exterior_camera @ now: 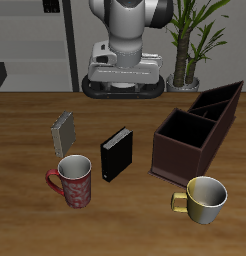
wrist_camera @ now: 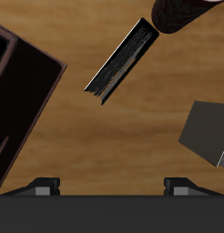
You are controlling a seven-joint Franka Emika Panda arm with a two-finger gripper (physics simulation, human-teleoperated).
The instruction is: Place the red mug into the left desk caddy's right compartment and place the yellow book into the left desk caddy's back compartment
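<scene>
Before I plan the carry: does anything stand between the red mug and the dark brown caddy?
Yes. The upright black book stands on the table between the red patterned mug and the dark brown partitioned caddy, so the carry must go over or around it.

Red mug cropped; tool tips only.

You see a black book standing mid-table, a yellow-and-white mug near the front, and a plant far back.

Wooden table bears mugs, books, caddy.
</scene>
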